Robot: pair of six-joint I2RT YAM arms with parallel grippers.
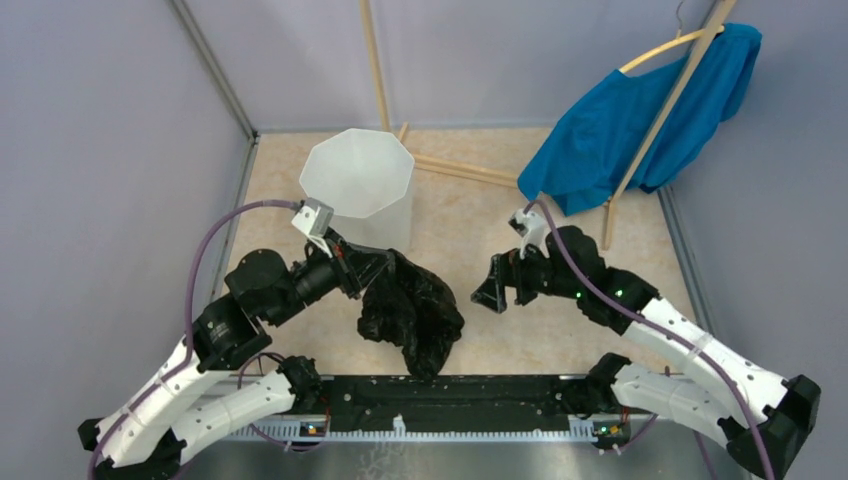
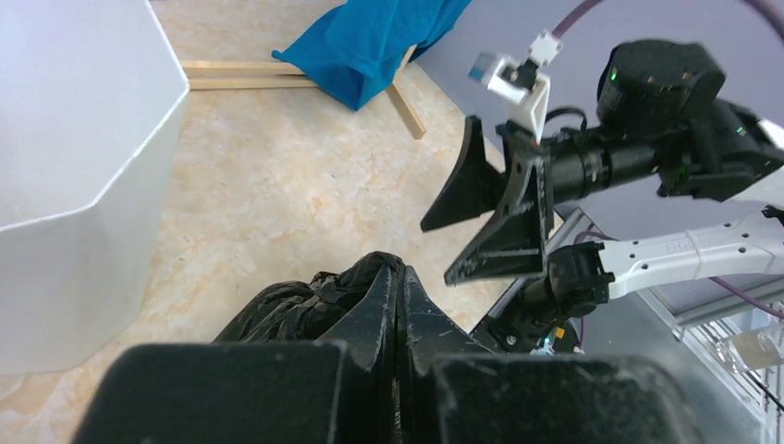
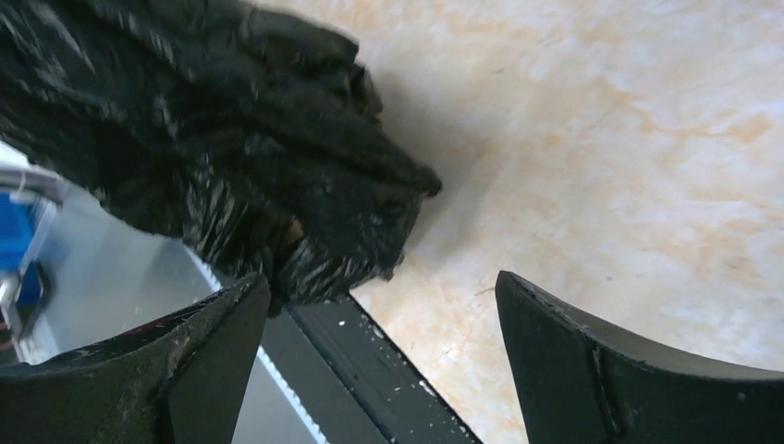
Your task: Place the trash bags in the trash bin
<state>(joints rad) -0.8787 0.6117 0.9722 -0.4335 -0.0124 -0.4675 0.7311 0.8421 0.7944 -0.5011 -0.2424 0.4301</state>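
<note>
Top view: the left pincer [image 1: 372, 266] is clamped on the trash bag [image 1: 415, 315], whose crumpled length runs from centre down toward the lower middle. The trash bin [image 1: 357, 185] stands upright at upper centre-left of the desk [image 1: 480, 215], mouth up. The right pincer [image 1: 497, 285] gapes wide, apart from the bag.

Left wrist view: fingers pressed together at bottom centre, bag bunched just left of them.

Right wrist view: bag at upper left, jaws wide.
</note>
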